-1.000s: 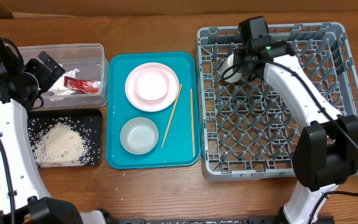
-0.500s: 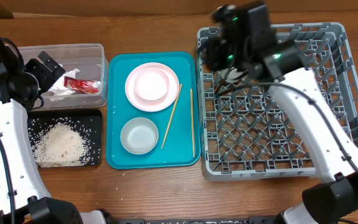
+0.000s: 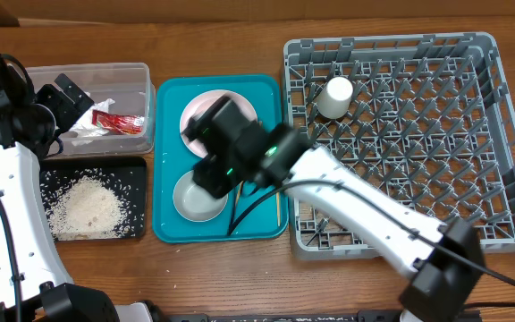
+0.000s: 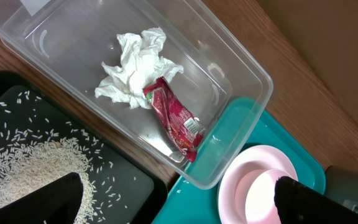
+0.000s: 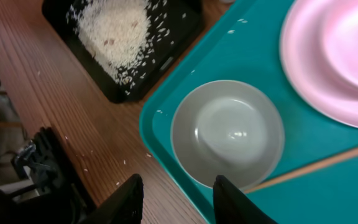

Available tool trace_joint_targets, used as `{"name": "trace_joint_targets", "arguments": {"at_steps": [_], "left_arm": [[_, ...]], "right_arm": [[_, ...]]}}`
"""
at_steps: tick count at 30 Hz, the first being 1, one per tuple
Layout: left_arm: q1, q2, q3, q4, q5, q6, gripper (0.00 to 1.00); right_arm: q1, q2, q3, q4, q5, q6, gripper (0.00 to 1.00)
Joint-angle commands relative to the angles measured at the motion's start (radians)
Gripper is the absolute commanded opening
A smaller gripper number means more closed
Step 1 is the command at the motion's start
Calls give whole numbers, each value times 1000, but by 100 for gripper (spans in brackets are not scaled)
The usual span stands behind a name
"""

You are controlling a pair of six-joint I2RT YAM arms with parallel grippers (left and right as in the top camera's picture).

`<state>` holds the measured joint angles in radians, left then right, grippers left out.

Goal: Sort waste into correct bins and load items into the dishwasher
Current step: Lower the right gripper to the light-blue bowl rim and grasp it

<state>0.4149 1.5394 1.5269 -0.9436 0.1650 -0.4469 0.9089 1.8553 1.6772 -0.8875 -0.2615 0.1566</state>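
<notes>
Right arm (image 3: pixel 266 165) reaches over the teal tray (image 3: pixel 168 134). Right jaws are released, partly open and empty. Left jaws are also released and empty, hanging over the clear tub (image 4: pixel 241 81), which holds the tissue (image 4: pixel 135 71) and the red wrapper (image 4: pixel 174 117).

Likely target is the grey-green bowl (image 5: pixel 227 134). It sits in the 7 o'clock part of the tray, at 6 o'clock from the pink plate (image 3: pixel 195 112) and apart from it. It is round, so there is no long axis to line up with. Its mouth faces straight up and it looks empty.

- In the wrist view one fingertip (image 5: pixel 132 199) is off the bowl at about 7 o'clock, over the tray's edge, and the other is at the near rim. Height above the rim can't be judged.

Risks:
- A pinch on the thin glossy rim could slip, or tip the bowl as it lifts. The bowl sits near the tray's edge and might skid onto the desk (image 3: pixel 240 277).
- A chopstick (image 5: pixel 328 160) lies just beside the bowl at its 4 o'clock, with its long axis running about 2 to 8 in the wrist view. A closing finger or the dragged bowl could catch it and flick it.
- Stray rice grains on the tray near the black tray (image 3: pixel 50 168) may get scattered.

The white cup (image 3: pixel 335 97) already sits in the grey rack (image 3: pixel 392 249), at its 11 o'clock corner
</notes>
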Motion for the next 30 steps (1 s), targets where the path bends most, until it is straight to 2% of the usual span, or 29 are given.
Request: {"name": "trace_joint_targets", "arguments": {"at_steps": [1, 9, 20, 30], "left_arm": [[3, 3, 26, 2, 8, -14, 100], [3, 3, 26, 2, 8, -14, 100], [3, 3, 26, 2, 8, -14, 100], [3, 3, 26, 2, 8, -14, 100]], "right_arm": [[66, 35, -31, 35, 62, -5, 38], [188, 138, -35, 60, 214, -9, 41], [206, 249, -35, 74, 266, -61, 43], [206, 249, -35, 46, 272, -61, 34]]}}
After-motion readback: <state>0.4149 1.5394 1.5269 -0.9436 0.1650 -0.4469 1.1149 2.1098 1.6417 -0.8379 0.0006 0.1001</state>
